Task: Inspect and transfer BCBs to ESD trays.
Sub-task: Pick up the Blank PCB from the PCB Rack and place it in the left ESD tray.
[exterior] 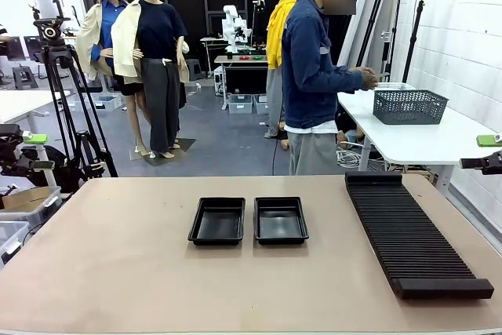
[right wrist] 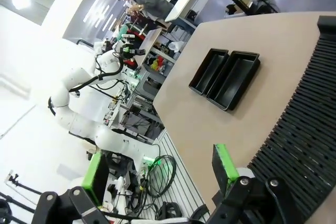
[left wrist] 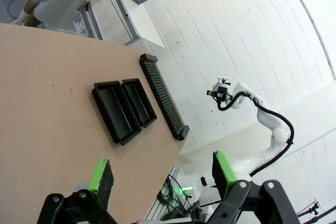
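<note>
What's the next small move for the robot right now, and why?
Probably hold position and wait: the left gripper and right gripper stand open, both ESD trays lie empty, and the person is turned toward the grey basket on the side table.

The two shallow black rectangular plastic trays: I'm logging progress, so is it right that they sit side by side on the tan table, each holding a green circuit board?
No. The two shallow black rectangular plastic trays sit side by side on the tan table, but both are empty, as the front view shows.
</note>
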`<control>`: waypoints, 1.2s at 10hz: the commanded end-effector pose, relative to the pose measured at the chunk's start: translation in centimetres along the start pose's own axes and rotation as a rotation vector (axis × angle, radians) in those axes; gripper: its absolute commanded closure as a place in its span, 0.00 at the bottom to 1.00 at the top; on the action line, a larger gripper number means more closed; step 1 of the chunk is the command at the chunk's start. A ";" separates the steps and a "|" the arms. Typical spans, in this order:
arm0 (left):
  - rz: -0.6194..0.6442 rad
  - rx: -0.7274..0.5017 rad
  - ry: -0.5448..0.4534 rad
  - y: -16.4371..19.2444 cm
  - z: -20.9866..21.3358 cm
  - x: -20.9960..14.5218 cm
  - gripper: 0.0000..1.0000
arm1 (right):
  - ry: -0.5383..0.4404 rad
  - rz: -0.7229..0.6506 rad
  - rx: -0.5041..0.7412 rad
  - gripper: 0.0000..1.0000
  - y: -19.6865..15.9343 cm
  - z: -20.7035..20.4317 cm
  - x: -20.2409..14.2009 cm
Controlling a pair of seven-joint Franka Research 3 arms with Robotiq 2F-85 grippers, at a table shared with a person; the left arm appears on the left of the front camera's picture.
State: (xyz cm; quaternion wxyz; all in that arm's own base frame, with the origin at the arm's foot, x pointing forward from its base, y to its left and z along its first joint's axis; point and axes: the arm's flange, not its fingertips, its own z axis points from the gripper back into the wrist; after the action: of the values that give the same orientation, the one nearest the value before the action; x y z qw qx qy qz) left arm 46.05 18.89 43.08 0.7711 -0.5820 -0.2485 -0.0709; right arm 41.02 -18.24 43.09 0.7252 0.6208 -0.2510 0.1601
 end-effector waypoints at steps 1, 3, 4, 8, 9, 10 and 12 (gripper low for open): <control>0.001 0.006 -0.003 0.0 0.1 0.0 0.00 | -0.009 0.001 -0.013 0.00 0.2 0.0 -0.3; 0.001 0.006 -0.003 0.0 0.1 0.0 0.00 | -0.009 0.001 -0.013 0.00 0.2 0.0 -0.3; 0.001 0.006 -0.003 0.0 0.1 0.0 0.00 | -0.009 0.001 -0.013 0.00 0.2 0.0 -0.3; 0.001 0.006 -0.003 0.0 0.1 0.0 0.00 | -0.009 0.001 -0.013 0.00 0.2 0.0 -0.3; 0.001 0.006 -0.003 0.0 0.1 0.0 0.00 | -0.009 0.001 -0.013 0.00 0.2 0.0 -0.3; 0.001 0.006 -0.003 0.0 0.1 0.0 0.00 | -0.009 0.001 -0.013 0.00 0.2 0.0 -0.3; 0.001 0.006 -0.003 0.0 0.1 0.0 0.00 | -0.009 0.001 -0.013 0.00 0.2 0.0 -0.3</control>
State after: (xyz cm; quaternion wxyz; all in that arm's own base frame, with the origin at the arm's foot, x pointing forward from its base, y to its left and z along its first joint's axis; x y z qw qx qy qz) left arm 46.07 18.91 43.06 0.7715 -0.5813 -0.2487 -0.0703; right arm 40.92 -18.48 43.12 0.7260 0.6195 -0.2532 0.1581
